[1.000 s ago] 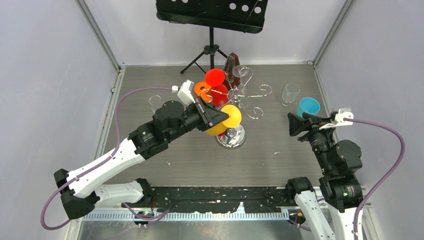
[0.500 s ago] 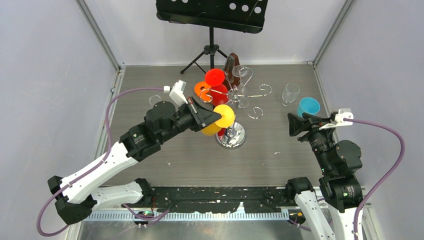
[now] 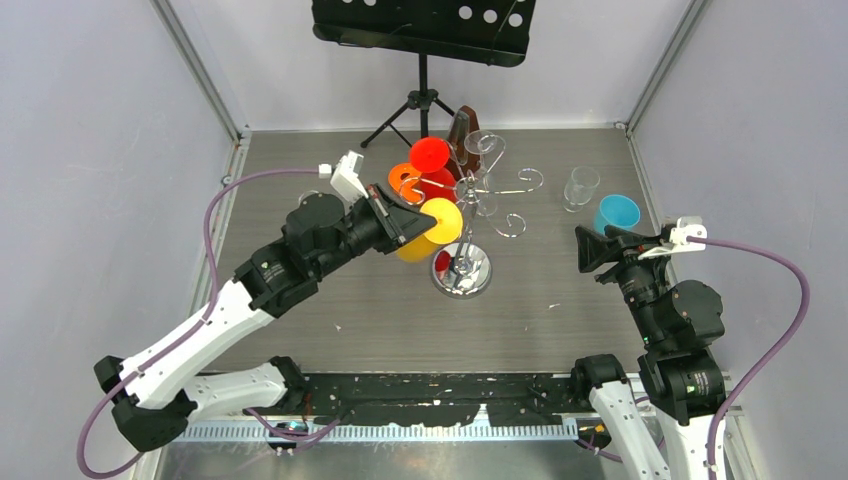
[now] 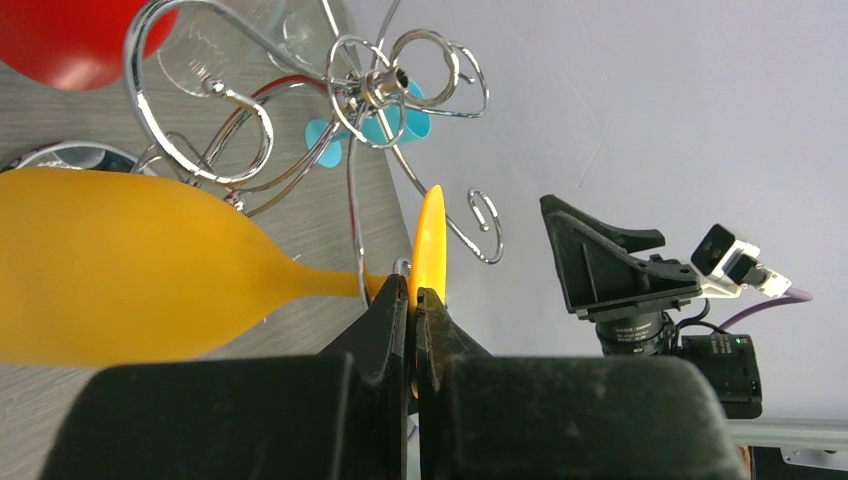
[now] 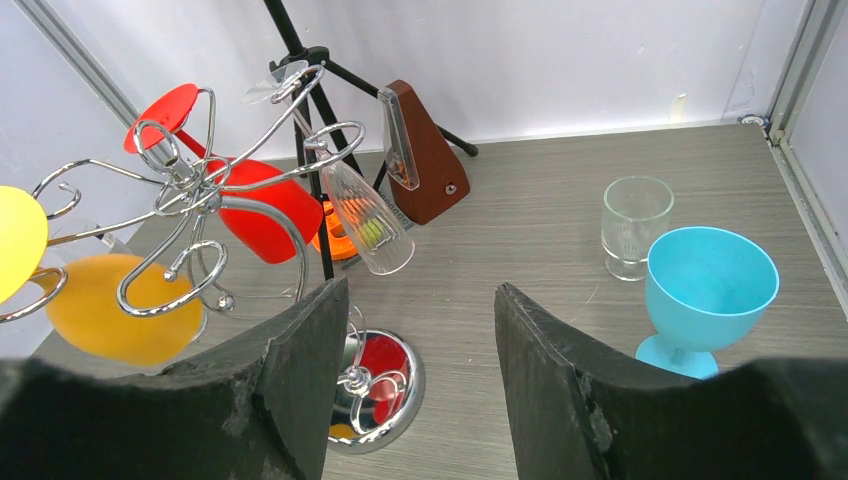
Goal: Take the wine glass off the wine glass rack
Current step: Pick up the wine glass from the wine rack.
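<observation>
The chrome wine glass rack [image 3: 466, 262] stands mid-table, and its scroll arms show in the left wrist view [image 4: 375, 85] and the right wrist view [image 5: 190, 180]. A yellow wine glass [image 3: 424, 240] hangs upside down at the rack's left side. My left gripper [image 3: 408, 226] is shut on its thin foot disc [image 4: 431, 235], and the bowl [image 4: 120, 265] points down. A wire arm still crosses the stem [image 4: 330, 282]. Red [image 5: 265, 205] and clear [image 5: 365, 215] glasses hang on the rack. My right gripper [image 5: 420, 292] is open and holds nothing, right of the rack.
A black music stand [image 3: 420, 30] and a brown metronome [image 3: 462, 130] stand behind the rack. A clear tumbler [image 3: 580, 185] and a blue goblet [image 3: 615, 213] sit at the right. A flat orange object [image 3: 405, 180] is at the rack's left, and walls close both sides.
My left gripper closed fully on the yellow glass's foot. The left arm then drew back leftward, carrying the glass away from the rack's post. The right arm stayed still.
</observation>
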